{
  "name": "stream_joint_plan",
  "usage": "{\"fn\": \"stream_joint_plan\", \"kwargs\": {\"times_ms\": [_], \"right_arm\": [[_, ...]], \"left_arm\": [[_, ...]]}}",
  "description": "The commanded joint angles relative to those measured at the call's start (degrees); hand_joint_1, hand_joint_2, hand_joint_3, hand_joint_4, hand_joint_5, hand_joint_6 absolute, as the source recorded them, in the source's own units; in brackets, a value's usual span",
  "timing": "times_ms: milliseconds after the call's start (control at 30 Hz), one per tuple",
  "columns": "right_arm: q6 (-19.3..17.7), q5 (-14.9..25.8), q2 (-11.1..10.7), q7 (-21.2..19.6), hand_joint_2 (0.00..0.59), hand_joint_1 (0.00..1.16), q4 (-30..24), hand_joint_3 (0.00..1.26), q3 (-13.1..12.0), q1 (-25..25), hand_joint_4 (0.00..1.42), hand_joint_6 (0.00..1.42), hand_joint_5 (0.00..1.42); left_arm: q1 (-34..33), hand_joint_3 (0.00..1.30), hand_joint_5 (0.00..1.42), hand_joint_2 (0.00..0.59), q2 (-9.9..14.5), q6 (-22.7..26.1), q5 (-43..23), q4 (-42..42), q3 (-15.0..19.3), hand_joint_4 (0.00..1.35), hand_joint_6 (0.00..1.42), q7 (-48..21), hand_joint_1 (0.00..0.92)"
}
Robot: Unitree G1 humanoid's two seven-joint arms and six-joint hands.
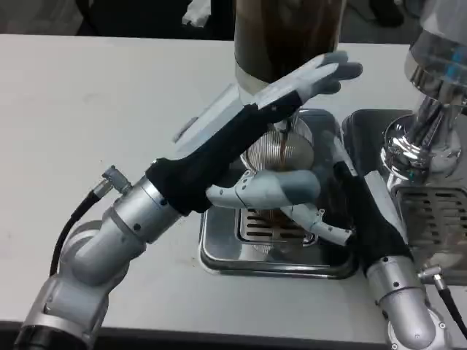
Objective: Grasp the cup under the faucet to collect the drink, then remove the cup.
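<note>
On the white worktop [87, 109] a shiny metal drip tray [219, 257] sits under a dark drink dispenser [288, 36], and a clear ribbed cup [281, 149] stands on the tray's slotted grate [259, 227], directly below the faucet [283, 124]. A thin brown stream of drink [283, 142] falls into the cup. The left hand [270, 106] reaches in from the lower left on its silver forearm [124, 226], its white back turned up and its fingers [332, 73] stretched out flat and close together, lying up against the base of the dispenser above the cup; its thumb [281, 188] crosses in front of the cup's lower part. Whether the left hand presses the faucet lever cannot be told. The right hand [343, 179] comes in from the lower right beside the cup, with one of its fingers [321, 226] curling across the grate under the left thumb; the hand is open and does not grip the cup. To the right stands a chrome machine [423, 138] with a second grated tray [434, 215].
</note>
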Motion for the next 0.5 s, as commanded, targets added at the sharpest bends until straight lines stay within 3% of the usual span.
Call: {"fn": "stream_joint_plan", "kwargs": {"times_ms": [33,500], "right_arm": [[-1.64,0.48,0.53,0.99,0.214,0.64,1.15,0.00,0.28,-1.43,0.00,0.00,0.00],[-2.29,0.79,1.13,3.27,0.214,0.65,-0.33,0.00,0.88,-0.56,0.00,0.00,0.00]], "left_arm": [[0.93,0.13,0.14,0.087,0.12,0.67,1.38,-0.65,-1.00,0.00,0.06,-0.49,0.000],[1.42,0.13,0.15,0.088,0.14,1.00,1.60,-1.07,-1.20,0.00,0.06,-0.30,0.000]]}}
